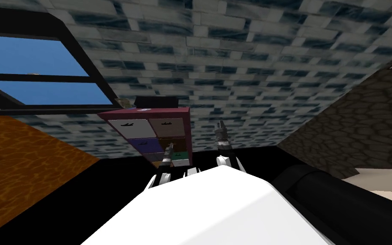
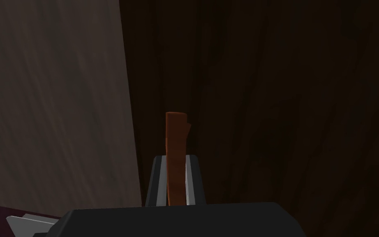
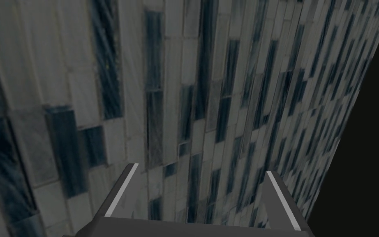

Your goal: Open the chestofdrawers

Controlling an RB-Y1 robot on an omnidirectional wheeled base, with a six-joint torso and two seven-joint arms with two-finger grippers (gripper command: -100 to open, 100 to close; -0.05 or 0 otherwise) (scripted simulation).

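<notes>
The chest of drawers [image 1: 133,127] stands at 11 o'clock. My left gripper [image 2: 175,158] squeezes its brown handle [image 2: 176,127], a stiff, good spot to pull. The drawer [image 2: 266,103] may be heavy. Right gripper [image 3: 202,168] spread wide, empty.

Chest of drawers [image 1: 148,127] is sitting against the wall [image 1: 254,76], right of the window [image 1: 33,72], left hand [image 2: 176,158] on its handle [image 2: 175,135], right hand [image 1: 220,127] beside it.

Left claw [image 2: 175,159] extended, clamped on handle [image 2: 176,131], right claw [image 3: 202,168] raised, fingers spread
</notes>
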